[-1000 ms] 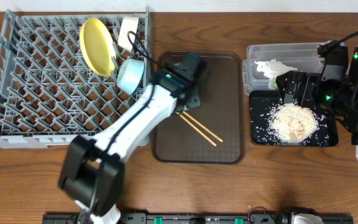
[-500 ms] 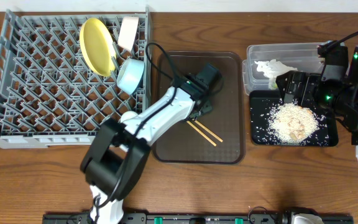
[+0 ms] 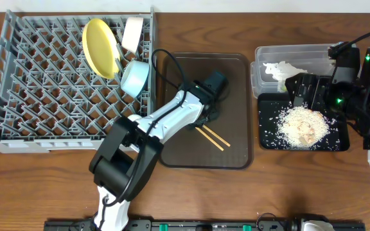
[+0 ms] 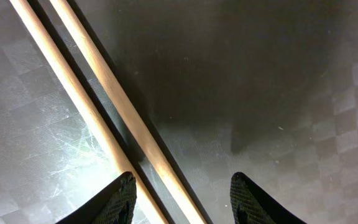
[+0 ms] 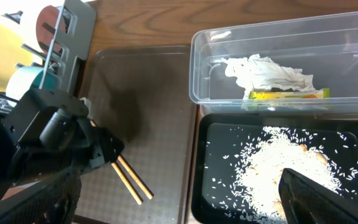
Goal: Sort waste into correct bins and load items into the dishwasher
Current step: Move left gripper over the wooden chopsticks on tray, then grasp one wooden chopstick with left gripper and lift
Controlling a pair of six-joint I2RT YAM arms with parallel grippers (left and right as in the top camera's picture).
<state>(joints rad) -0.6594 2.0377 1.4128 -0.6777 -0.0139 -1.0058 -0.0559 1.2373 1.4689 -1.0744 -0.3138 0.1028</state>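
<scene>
1. Two thin wooden chopsticks [image 4: 98,106]: side by side on the dark-brown textured serving tray [image 3: 236,128].
2. Left gripper [image 4: 185,202]: jaws spread, fingertips low over the tray with both sticks running between them, ungrasped.
3. Right gripper [image 5: 179,186]: jaws parted wide, holding nothing, above the shallow black rectangular tray [image 5: 207,186], which contains beige-white rice-like crumbs [image 5: 278,168].
4. Clear plastic rectangular tub [image 5: 353,37]: contains crumpled white tissue [image 5: 263,71] and a green-yellow snack wrapper [image 5: 288,94], print too small to read.
5. Grey plastic pegged dish rack [image 3: 44,77]: round yellow plate [image 3: 100,46], light-blue bowl [image 3: 135,77] and a white vessel [image 3: 132,33], all standing on edge.
</scene>
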